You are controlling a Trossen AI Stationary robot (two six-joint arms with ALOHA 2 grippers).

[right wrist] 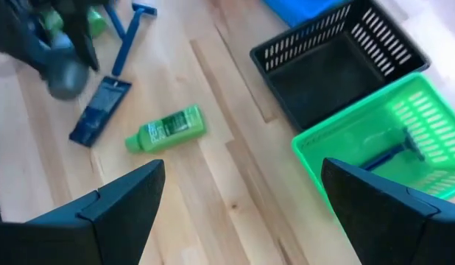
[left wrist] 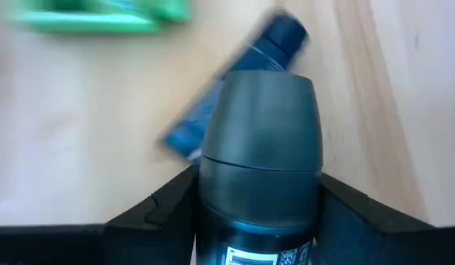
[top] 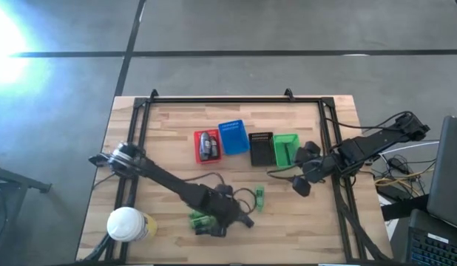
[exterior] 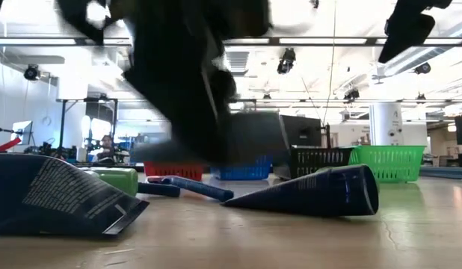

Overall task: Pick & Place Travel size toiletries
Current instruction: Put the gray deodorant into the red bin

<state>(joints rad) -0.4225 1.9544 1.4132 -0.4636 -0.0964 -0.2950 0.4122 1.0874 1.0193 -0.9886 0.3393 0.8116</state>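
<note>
The left gripper (top: 227, 214), low over the near part of the table (top: 169, 133), has its fingers clamped round a grey bottle (left wrist: 258, 158), lifted above a dark blue tube (right wrist: 99, 110) and green bottle (right wrist: 166, 129). It should, I'd say, carry level toward the red basket (top: 207, 145) and not squeeze harder. The right gripper (top: 302, 185) hangs open beside the green basket (top: 286, 148).

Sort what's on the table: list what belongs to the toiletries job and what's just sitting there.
Job:
- grey bottle, held by the left gripper
- blue tube
- green tube
- blue razor on the table
- razor in the green basket
- red basket, blue basket, black basket

Lying about:
- white-lidded container
- right gripper, open, waiting
</note>
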